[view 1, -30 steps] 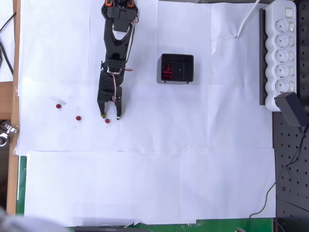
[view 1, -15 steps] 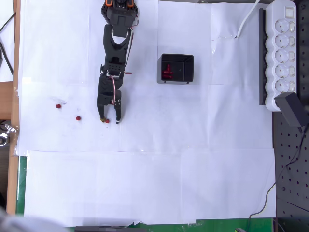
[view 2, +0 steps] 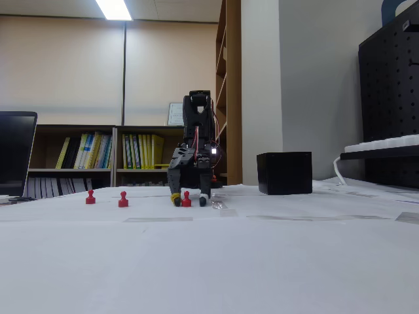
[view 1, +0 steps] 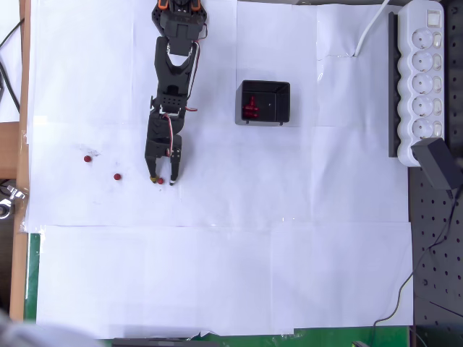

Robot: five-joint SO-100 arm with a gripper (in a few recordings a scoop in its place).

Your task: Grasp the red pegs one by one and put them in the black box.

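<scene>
Now down at the paper-covered table [view 2: 262, 261], gripper [view 2: 188, 201] parted, straddling one red peg [view 2: 186, 199], not yet clamped. Likely light, rigid, easily tipped; best pinched at the stem. Two more pegs [view 1: 116, 176] left of it; black box [view 1: 265, 103] beyond, holding a red cluster. Bookshelves [view 2: 98, 160] far behind.

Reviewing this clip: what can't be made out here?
- Overhead view: how many red pegs sit in the black box; they merge into one clump, too small.
- Both views: whether the tool pinches the peg between its fingertips; too small.
- Fixed view: the box interior, hidden by its wall.
</scene>
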